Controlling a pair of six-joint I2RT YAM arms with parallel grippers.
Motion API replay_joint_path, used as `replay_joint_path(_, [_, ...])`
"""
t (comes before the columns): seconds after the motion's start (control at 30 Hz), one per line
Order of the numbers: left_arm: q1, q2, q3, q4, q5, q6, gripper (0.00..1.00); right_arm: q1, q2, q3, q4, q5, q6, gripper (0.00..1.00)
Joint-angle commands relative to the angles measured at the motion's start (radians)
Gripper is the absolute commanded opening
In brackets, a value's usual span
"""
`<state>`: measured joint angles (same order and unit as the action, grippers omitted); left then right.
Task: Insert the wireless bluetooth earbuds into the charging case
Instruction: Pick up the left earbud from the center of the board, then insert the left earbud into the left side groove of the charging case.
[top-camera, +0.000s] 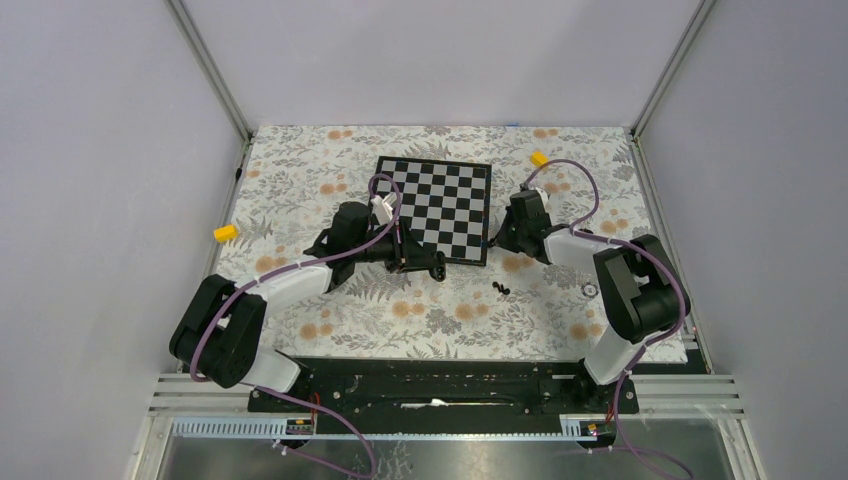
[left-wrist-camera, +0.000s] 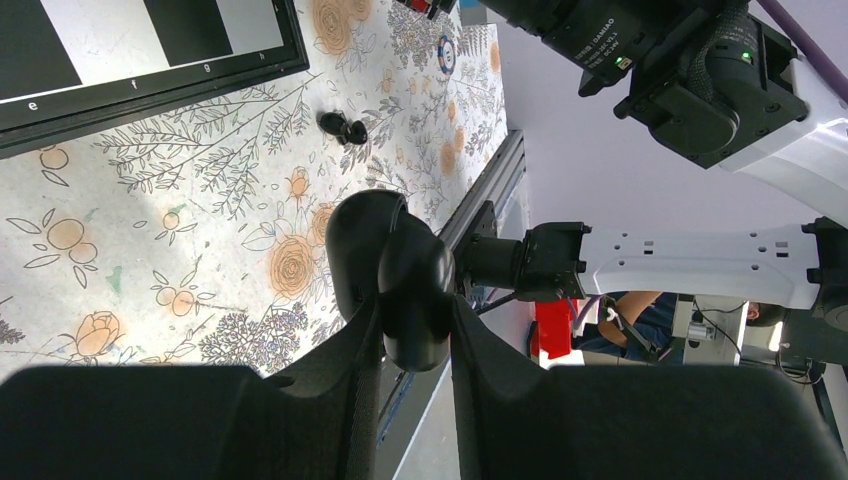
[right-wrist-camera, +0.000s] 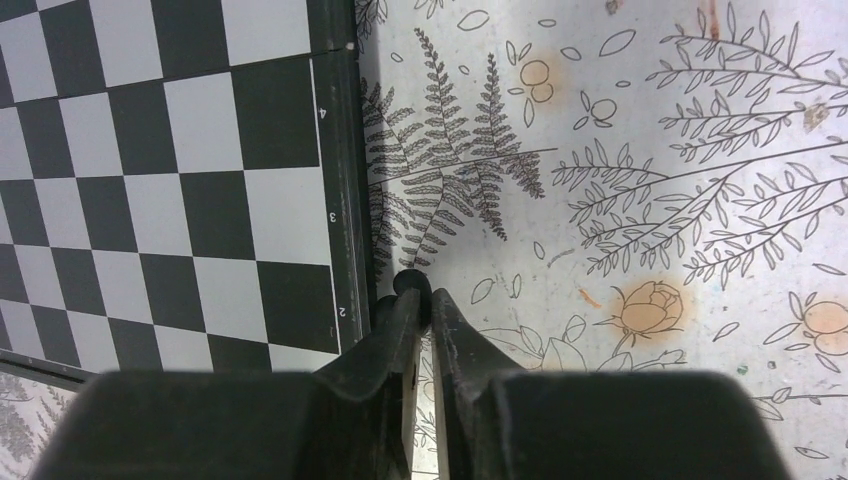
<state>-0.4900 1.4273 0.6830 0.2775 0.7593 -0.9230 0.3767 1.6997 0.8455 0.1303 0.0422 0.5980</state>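
My left gripper is shut on the black charging case and holds it well above the flowered cloth, near the chessboard's front edge. The case looks hinged open, but its inside is hidden. My right gripper is shut on one tiny black earbud, which sticks out at the fingertips beside the chessboard's right edge. One more black earbud lies on the cloth between the grippers. It also shows in the left wrist view.
The chessboard lies at the middle of the table. A small silvery ring sits right of the loose earbud. Yellow blocks lie at the left and back right. The right arm crosses the left wrist view.
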Motion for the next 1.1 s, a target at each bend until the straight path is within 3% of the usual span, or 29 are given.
replay_joint_path(0.0, [0.002, -0.038, 0.009, 0.03, -0.017, 0.013, 0.04, 0.002, -0.045, -0.003, 0.041, -0.015, 0.014, 0.11])
replay_joint_path(0.23, [0.002, -0.041, 0.006, 0.029, -0.017, 0.014, 0.04, 0.002, -0.064, -0.021, 0.051, -0.004, 0.019, 0.0])
replay_joint_path(0.6, [0.002, -0.03, 0.014, 0.054, -0.009, -0.002, 0.04, 0.002, -0.273, -0.139, 0.007, 0.138, -0.087, 0.0])
replay_joint_path(0.87, [0.002, 0.032, 0.043, 0.055, 0.037, 0.0, 0.05, 0.002, -0.462, -0.257, -0.001, 0.006, -0.222, 0.0])
replay_joint_path(1.07, [0.002, 0.086, 0.075, 0.051, 0.069, 0.005, 0.04, 0.004, -0.422, -0.199, -0.217, -0.109, -0.323, 0.0])
